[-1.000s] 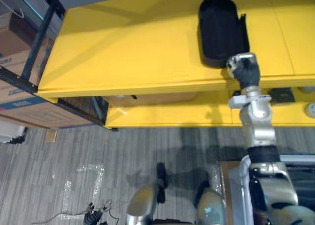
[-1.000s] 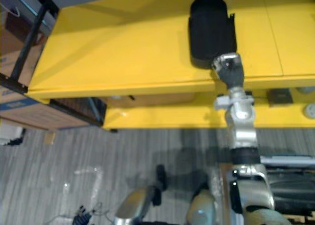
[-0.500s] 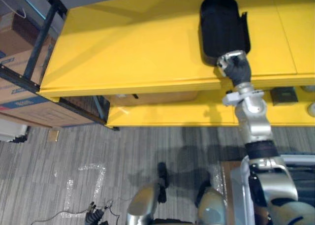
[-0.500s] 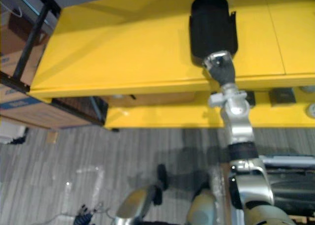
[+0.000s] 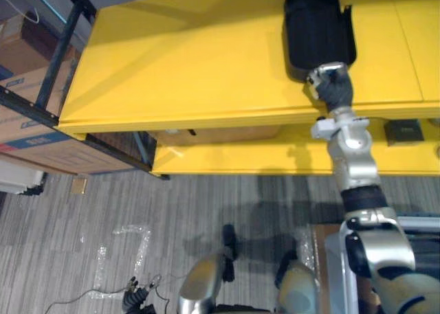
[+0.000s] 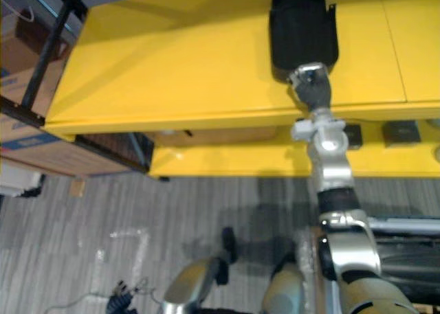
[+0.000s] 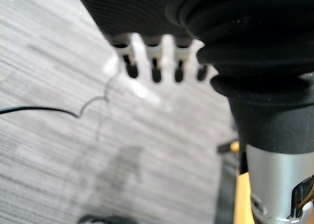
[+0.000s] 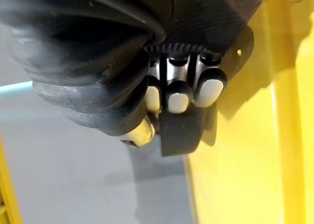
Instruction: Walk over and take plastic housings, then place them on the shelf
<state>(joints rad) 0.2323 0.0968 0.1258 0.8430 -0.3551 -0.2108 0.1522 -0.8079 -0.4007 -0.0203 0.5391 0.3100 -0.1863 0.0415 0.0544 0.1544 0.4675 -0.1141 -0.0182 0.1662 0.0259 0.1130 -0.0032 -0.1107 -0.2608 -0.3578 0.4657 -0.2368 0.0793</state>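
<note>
Right hand: clamped on the near end of the plastic housing, right at the front edge of the yellow shelf. The wrist cam has the fingers curled over a black wall of it with the thumb close beside them, so that reads as a grip, not a nudge.
Housing spot: lying flat on the top board of the shelf, over toward the robot's right, with its near end pretty much at the front lip.
Long axis: runs straight away from the robot, front lip to back. The hand has the short near end, so the rest of the thing lies dead ahead of the fingers, deeper into the shelf.
Left hand: hanging low over the grey floor, fingers loose and straight, holding nothing. It's well apart from the shelf, so this one is the right arm's job.
Next move, my guess: it looks basically placed, so either a small shove along that axis or just let go and draw back toward the robot. Tugging sideways could swing the far end round.
</note>
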